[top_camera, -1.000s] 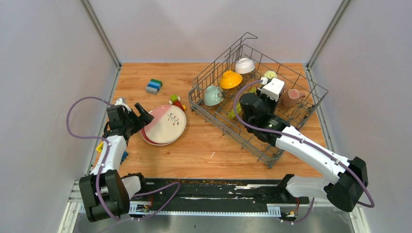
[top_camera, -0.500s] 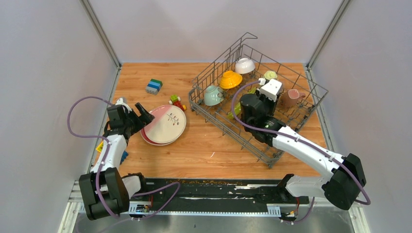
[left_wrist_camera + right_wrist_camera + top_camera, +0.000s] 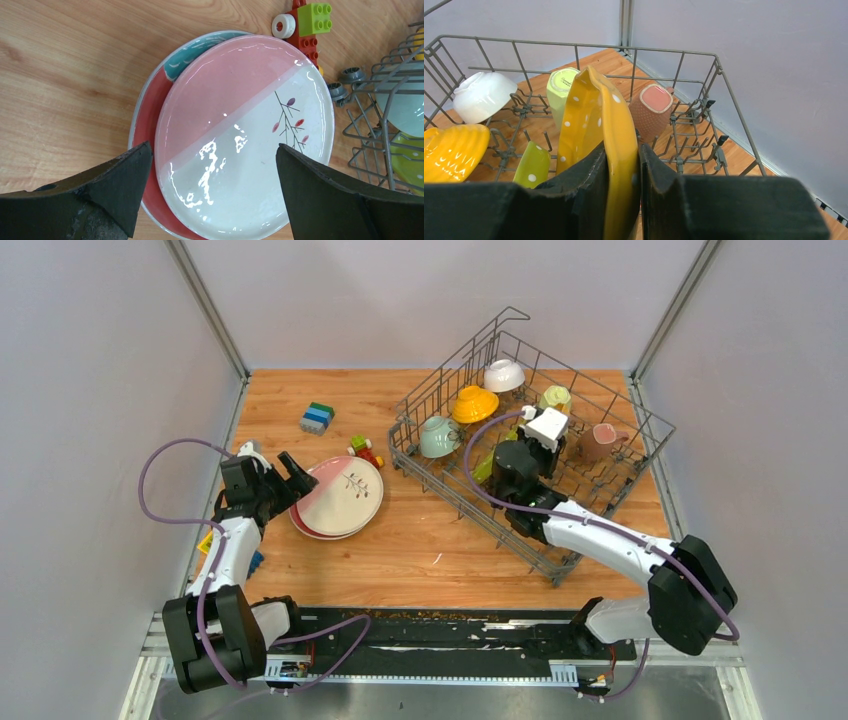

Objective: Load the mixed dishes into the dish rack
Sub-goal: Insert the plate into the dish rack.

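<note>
The dish rack (image 3: 450, 495) holds a white bowl (image 3: 503, 374), a yellow bowl (image 3: 473, 403), a teal mug (image 3: 438, 436), a pale-green mug (image 3: 556, 396), a pink mug (image 3: 598, 440) and one lime-green plate (image 3: 531, 165). Two stacked plates (image 3: 340, 495) lie on the table (image 3: 430, 540). The right gripper (image 3: 623, 155), its arm stretched into the rack, pinches a yellow dotted plate (image 3: 596, 125) upright. The left gripper (image 3: 212, 150) hangs wide open above the stack.

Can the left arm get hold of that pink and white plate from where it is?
Probably yes: the left tool is open wide right over the pink and white plate, and nothing lies on top of it.
</note>
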